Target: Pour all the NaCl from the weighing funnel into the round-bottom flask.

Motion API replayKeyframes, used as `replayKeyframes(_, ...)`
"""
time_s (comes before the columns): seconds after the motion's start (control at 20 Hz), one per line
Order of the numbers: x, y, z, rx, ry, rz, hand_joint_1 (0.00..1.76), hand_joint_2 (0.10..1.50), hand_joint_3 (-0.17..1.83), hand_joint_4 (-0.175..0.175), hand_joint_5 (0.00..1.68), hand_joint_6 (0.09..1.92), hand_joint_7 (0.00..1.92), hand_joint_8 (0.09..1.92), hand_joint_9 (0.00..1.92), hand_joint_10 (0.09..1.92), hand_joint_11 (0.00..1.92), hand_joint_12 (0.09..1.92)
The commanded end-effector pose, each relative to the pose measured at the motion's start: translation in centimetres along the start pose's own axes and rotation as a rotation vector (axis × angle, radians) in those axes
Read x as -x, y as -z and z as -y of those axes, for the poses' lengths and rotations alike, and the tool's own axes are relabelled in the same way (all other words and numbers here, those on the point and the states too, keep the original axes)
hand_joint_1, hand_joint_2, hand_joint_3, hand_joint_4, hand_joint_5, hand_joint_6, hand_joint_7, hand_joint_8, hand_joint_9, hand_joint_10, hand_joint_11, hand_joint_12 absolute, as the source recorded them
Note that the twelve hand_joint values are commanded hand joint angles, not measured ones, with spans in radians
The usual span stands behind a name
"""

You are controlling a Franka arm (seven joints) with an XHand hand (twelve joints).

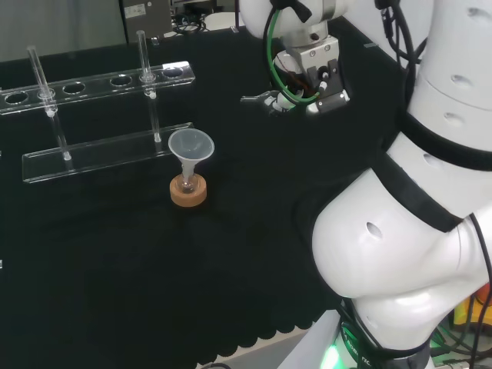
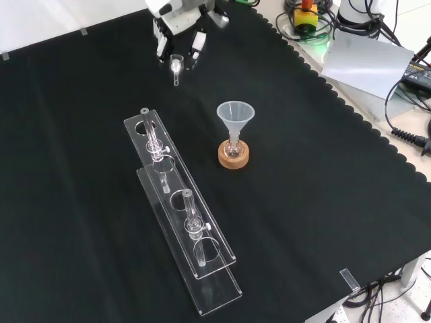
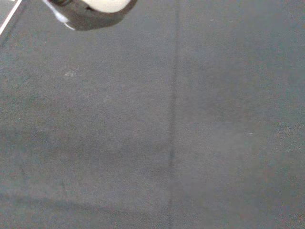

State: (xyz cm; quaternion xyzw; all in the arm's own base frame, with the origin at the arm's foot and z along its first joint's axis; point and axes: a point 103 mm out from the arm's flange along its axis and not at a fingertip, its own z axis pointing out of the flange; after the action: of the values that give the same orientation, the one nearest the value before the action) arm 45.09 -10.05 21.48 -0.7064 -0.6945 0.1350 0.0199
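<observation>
A bench draped in black cloth (image 2: pixel 323 202) is shown. In the front view, the hand (image 2: pixel 180 35) is seen at the top of the picture, fingers curled around a small clear weighing funnel (image 2: pixel 176 66), whose narrow stem points down and towards the camera. Whether any salt lies in it cannot be told.

The round-bottom flask (image 2: pixel 233 149) is seated in a cork ring (image 2: pixel 234 158) near the middle of the cloth, and a wide clear plastic funnel (image 2: pixel 235 116) is set in its neck, mouth upward. In the front view, the flask lies below and to the right of the hand, well apart from it; in the head view, it lies to the left of the hand (image 1: pixel 265 100) and lower in the picture. The coming move is judged to be a carry across that gap, so that the weighing funnel's stem is brought over the plastic funnel's open mouth before it is tipped.

A clear acrylic rack (image 2: pixel 182 222) holding two test tubes is stood to the left of the flask in the front view, clear of that path
</observation>
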Motion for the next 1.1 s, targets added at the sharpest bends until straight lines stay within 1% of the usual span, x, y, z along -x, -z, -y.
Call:
replayKeyframes(0.05, 0.1, 1.5, 3.8, -0.030, -0.024, 0.051, 1.07, 1.06, 0.01, 0.158, 1.08, 0.87, 1.27, 0.40, 1.47, 0.09, 1.26, 0.76)
replayKeyframes(0.35, -1.3, 3.0, 6.4, -0.043, -0.003, 0.077, 1.07, 1.06, 0.01, 0.158, 1.08, 0.86, 1.28, 0.40, 1.48, 0.09, 1.26, 0.76)
replayKeyframes(0.65, -4.0, 3.7, 9.0, -0.045, 0.028, 0.118, 1.07, 1.06, 0.01, 0.163, 1.09, 0.85, 1.29, 0.38, 1.49, 0.09, 1.26, 0.75)
replayKeyframes(0.75, -4.8, 3.7, 9.6, -0.053, 0.038, 0.128, 1.07, 1.06, 0.01, 0.163, 1.09, 0.84, 1.29, 0.38, 1.49, 0.09, 1.26, 0.75)
replayKeyframes(0.85, -5.6, 3.9, 9.9, -0.063, 0.053, 0.159, 1.07, 1.06, 0.01, 0.163, 1.09, 0.84, 1.30, 0.38, 1.49, 0.09, 1.26, 0.75)
replayKeyframes(1.1, -7.5, 4.7, 10.1, -0.063, 0.081, 0.196, 1.07, 1.06, 0.01, 0.163, 1.09, 0.84, 1.30, 0.38, 1.50, 0.09, 1.26, 0.75)
